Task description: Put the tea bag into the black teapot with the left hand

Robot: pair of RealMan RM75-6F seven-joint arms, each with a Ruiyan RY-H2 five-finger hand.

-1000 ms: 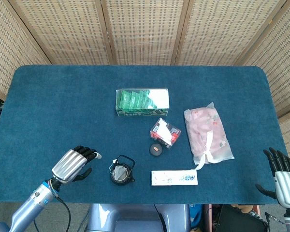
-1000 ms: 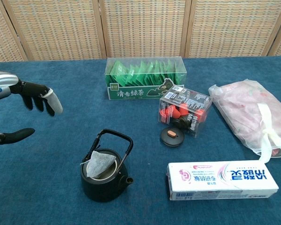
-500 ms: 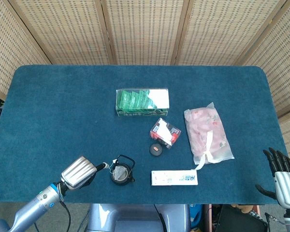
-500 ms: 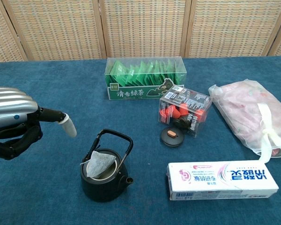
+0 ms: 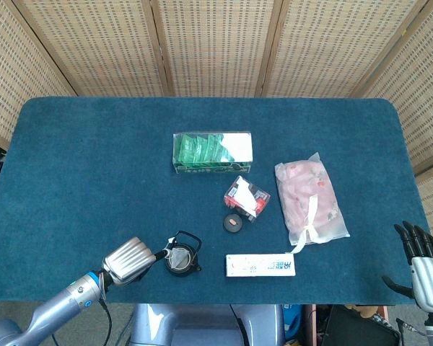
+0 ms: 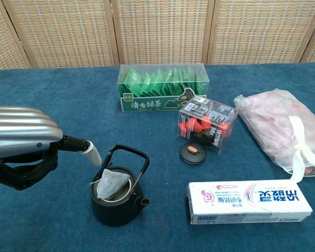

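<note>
Left hand (image 5: 130, 260) low in the frame, left of centre, a fingertip reaching right to just beside the black teapot (image 5: 181, 254); contact unclear. Right hand (image 5: 421, 263) at the lower right corner, over the blue table (image 5: 86, 158), fingers spread, holding nothing. Green tea box (image 5: 213, 151) mid-frame. Below it a clear box of red items (image 5: 247, 197), black round lid (image 5: 233, 223), white toothpaste box (image 5: 262, 264). Pink bag (image 5: 310, 197) to the right.
</note>
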